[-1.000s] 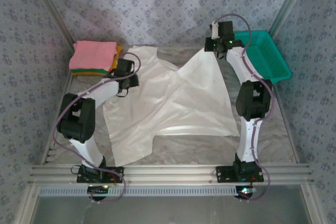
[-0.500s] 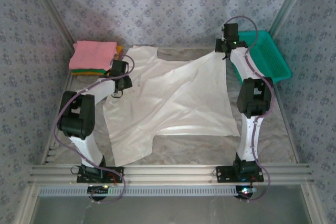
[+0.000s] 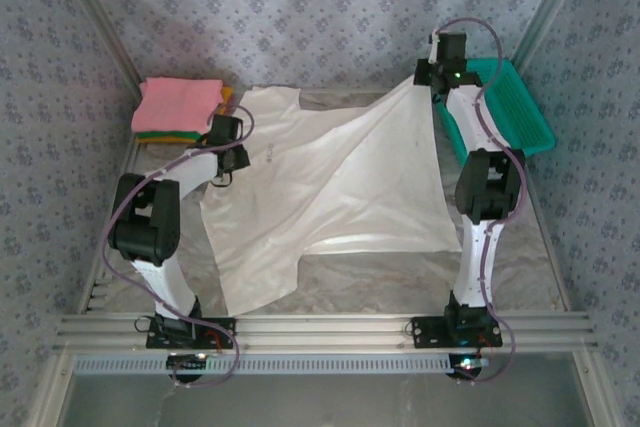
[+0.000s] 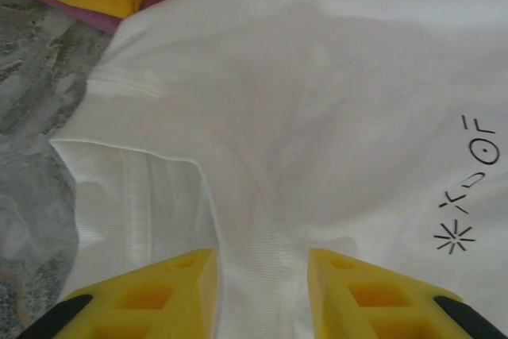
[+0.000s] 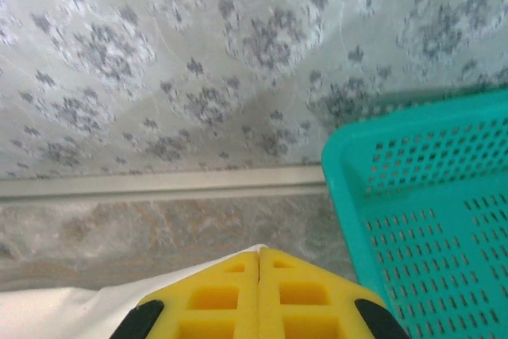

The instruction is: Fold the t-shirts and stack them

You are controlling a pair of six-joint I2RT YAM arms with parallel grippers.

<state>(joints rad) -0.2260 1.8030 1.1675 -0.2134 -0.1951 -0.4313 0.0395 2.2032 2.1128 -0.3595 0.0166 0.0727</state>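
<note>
R pincer point(image 5: 259, 253) moved farther back, white t-shirt point(image 3: 330, 177) corner pulled tauter

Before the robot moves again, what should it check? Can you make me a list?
1. Does the right gripper hold the white shirt? ok: it is shut and a corner of the cloth runs up to it.
2. Does the left gripper hold the shirt too? not ok: its fingers stand apart over the cloth.
3. Is the shirt lying flat? not ok: one corner is lifted and creases run across it.
4. Is there room beside the teal basket? cannot tell: it sits close to the right gripper.
5. Is the pile of folded shirts tidy? ok: pink on top, in the far left corner.
</note>
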